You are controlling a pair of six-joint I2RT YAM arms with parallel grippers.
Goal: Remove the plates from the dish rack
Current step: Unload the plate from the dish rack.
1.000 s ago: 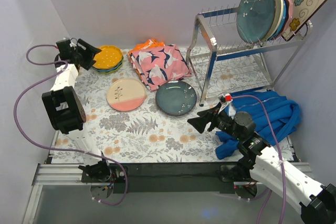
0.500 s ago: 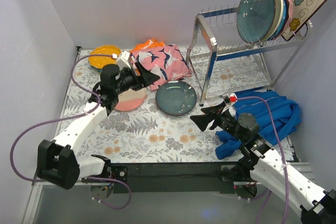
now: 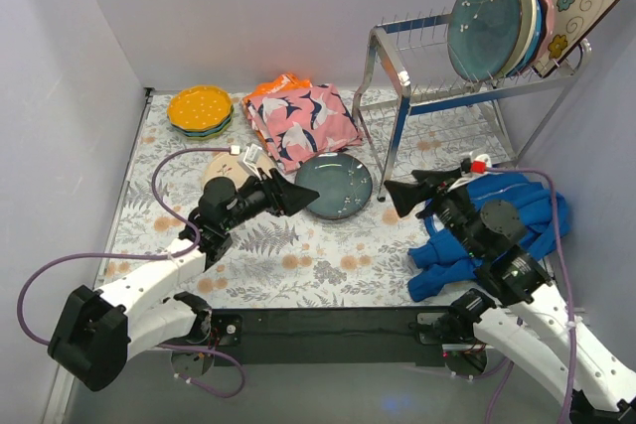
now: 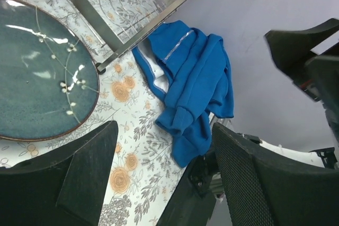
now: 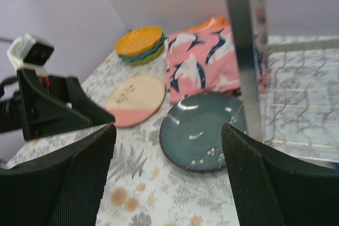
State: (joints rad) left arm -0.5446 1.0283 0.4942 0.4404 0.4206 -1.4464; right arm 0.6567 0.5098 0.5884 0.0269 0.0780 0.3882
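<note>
Left pincer (image 3: 303, 196) spread wide and empty, my right pincer (image 3: 396, 196) spread too, both well above the mat (image 3: 298, 255), dark teal plate (image 3: 334, 186) flat between them, cream-pink plate (image 5: 136, 98) beside it, dotted stack (image 3: 201, 109) beyond, more plates (image 3: 484, 25) upright atop the dish rack (image 3: 400, 136) far right

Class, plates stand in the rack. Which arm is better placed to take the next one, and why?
Probably the right arm: the right end effector is open, empty and close to the rack holding the plates. The left end effector hovers by the teal plate, farther away.
</note>
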